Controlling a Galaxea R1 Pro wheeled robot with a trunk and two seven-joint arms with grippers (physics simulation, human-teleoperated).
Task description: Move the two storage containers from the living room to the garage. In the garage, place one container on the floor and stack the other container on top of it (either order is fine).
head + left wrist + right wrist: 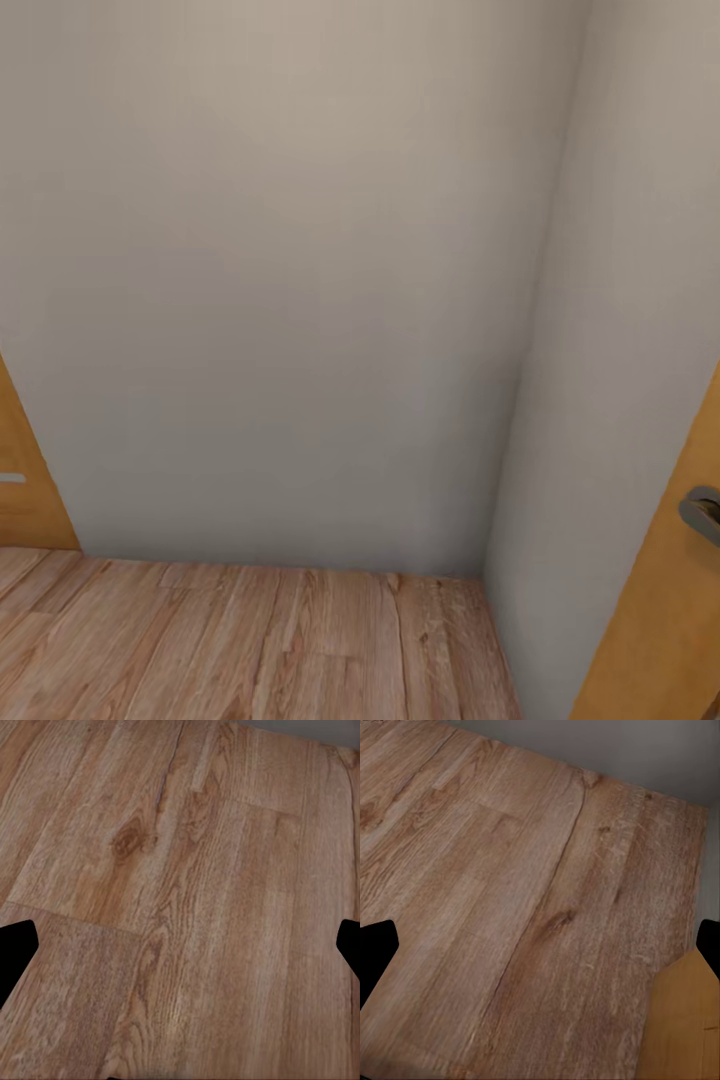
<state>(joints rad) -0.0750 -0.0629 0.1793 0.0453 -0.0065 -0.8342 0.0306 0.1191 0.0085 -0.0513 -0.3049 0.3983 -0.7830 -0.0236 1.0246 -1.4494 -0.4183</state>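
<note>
Light wood plank flooring (250, 640) of the living room, warm brown grain with knots, meeting pale beige walls (300, 280) in a corner, plank seams running lengthwise, bare boards under both wrist cameras

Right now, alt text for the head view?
A plain pale wall meets a second wall in a corner, close ahead of the camera. Light wood plank flooring runs along the bottom. An orange-brown door edges in at the left, and another door with a grey handle at the right.
</note>
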